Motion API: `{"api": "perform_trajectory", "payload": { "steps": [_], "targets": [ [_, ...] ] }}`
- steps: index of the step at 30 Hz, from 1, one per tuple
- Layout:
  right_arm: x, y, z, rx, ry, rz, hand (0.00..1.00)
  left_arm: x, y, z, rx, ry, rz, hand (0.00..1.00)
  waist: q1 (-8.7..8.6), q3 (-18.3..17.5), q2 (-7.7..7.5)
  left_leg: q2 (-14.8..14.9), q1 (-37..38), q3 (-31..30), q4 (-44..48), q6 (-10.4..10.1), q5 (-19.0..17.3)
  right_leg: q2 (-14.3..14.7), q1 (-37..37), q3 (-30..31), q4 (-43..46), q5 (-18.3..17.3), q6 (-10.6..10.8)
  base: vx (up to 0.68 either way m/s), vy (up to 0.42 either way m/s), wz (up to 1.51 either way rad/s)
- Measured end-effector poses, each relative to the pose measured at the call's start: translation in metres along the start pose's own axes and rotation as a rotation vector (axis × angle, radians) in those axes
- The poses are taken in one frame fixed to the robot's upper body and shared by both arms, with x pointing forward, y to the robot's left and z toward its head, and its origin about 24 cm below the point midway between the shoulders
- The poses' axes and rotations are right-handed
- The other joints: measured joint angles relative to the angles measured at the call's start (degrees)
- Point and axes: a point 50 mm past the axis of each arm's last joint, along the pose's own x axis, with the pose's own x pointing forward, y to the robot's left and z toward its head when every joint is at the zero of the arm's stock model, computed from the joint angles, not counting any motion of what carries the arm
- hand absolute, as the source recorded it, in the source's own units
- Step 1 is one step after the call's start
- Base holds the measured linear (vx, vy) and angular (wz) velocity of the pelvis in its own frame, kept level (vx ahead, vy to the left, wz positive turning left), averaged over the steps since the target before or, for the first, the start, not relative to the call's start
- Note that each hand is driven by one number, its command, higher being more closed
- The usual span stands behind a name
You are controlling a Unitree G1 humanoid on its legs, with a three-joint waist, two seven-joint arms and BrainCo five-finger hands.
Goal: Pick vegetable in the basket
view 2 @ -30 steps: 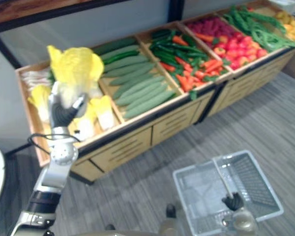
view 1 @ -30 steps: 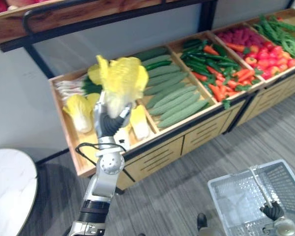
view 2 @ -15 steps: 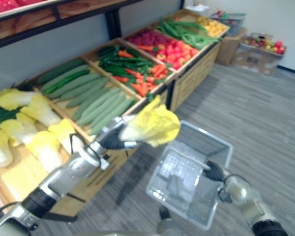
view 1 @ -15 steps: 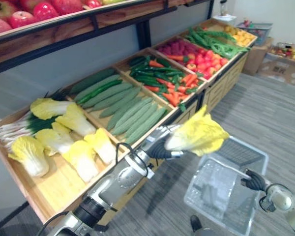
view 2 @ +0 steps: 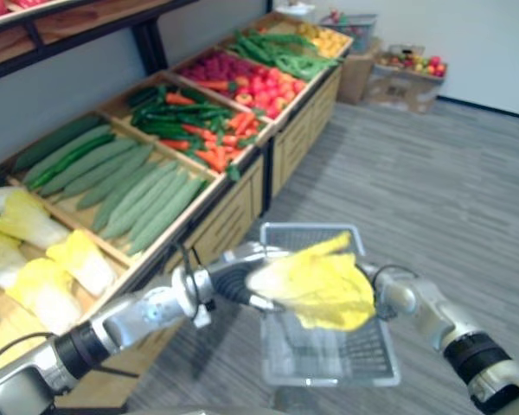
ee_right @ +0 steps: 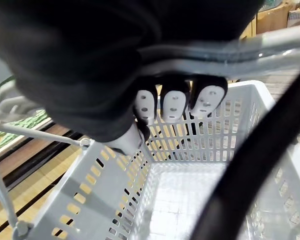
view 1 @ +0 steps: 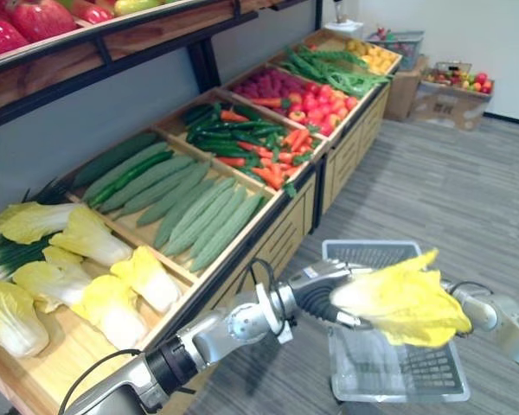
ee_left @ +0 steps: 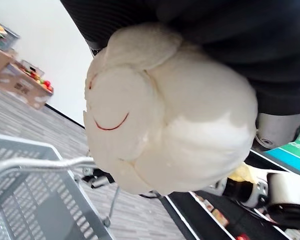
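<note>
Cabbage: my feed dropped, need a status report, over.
Left hand shut on cabbage, over the basket. Right hand shut on basket handle. Basket empty, nothing in the way.

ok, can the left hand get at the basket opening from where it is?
Likely yes. The left hand, shut on the cabbage, hangs seemingly right over the basket and its open top. The handle held by the right hand may crowd it.
</note>
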Motion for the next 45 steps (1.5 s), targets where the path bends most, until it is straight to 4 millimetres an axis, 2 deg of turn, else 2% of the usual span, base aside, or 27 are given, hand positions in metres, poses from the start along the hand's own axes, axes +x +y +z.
{"api": "perform_trajectory", "payload": {
  "steps": [7, 12, 18, 25, 34, 41, 45],
  "targets": [
    [-0.002, -0.026, 0.009, -0.059, -0.055, 0.004, 1.0, 0.001, -0.006, 0.002, -0.042, -0.013, -0.054, 1.0, -1.75, 0.04, 0.5, 0.03, 0.79, 0.84, -0.14, 0.1, 0.07, 0.23, 0.02, -0.02, 0.15, 0.0, 0.01, -0.05, -0.025, -0.05],
    [-0.003, -0.029, 0.012, -0.039, -0.077, -0.003, 1.0, 0.003, -0.014, 0.005, -0.059, -0.027, -0.095, 1.0, -2.8, 0.05, 0.76, 0.03, 0.74, 0.98, -0.13, 0.14, 0.1, 0.24, -0.51, -0.18, 0.43, -0.01, 0.02, -0.03, -0.018, 0.0],
    [-0.003, -0.029, 0.013, -0.042, -0.077, 0.011, 1.0, 0.008, -0.02, 0.016, -0.107, -0.088, -0.11, 1.0, -3.09, 0.04, 0.79, 0.06, 0.73, 1.02, -0.15, 0.25, 0.19, 0.28, -0.69, -0.38, 0.75, -0.02, 0.02, -0.04, -0.02, 0.0],
    [-0.003, -0.029, 0.014, -0.044, -0.079, 0.015, 1.0, 0.014, -0.027, 0.02, -0.123, -0.11, -0.116, 1.0, -3.21, 0.06, 0.75, 0.05, 0.79, 1.05, -0.14, 0.34, 0.25, 0.27, -0.69, -0.47, 0.92, -0.04, 0.03, -0.05, -0.022, 0.01],
    [0.003, -0.045, 0.033, -0.072, -0.154, -0.023, 1.0, 0.021, -0.059, -0.013, -0.061, 0.037, -0.229, 1.0, -4.51, 0.16, 0.53, 0.09, 1.64, 2.44, -0.13, 0.33, 0.25, 1.1, -0.86, 0.64, 1.49, -0.08, -0.01, -0.04, -0.014, -0.08],
    [0.007, -0.05, 0.039, -0.048, -0.183, -0.043, 1.0, 0.024, -0.075, -0.028, -0.036, 0.115, -0.274, 1.0, -4.57, 0.22, 0.24, 0.12, 1.65, 3.65, -0.12, 0.3, 0.26, 1.83, -1.79, 1.45, 2.04, -0.11, -0.04, -0.04, -0.014, -0.08],
    [0.007, -0.051, 0.046, -0.042, -0.211, -0.047, 1.0, 0.022, -0.08, -0.044, -0.01, 0.198, -0.271, 1.0, -4.64, 0.35, -0.45, 0.11, 1.61, 4.09, -0.24, -0.05, 0.02, 1.94, -1.82, 1.76, 1.81, -0.23, -0.17, -0.03, -0.009, -0.04]
  ]
}}
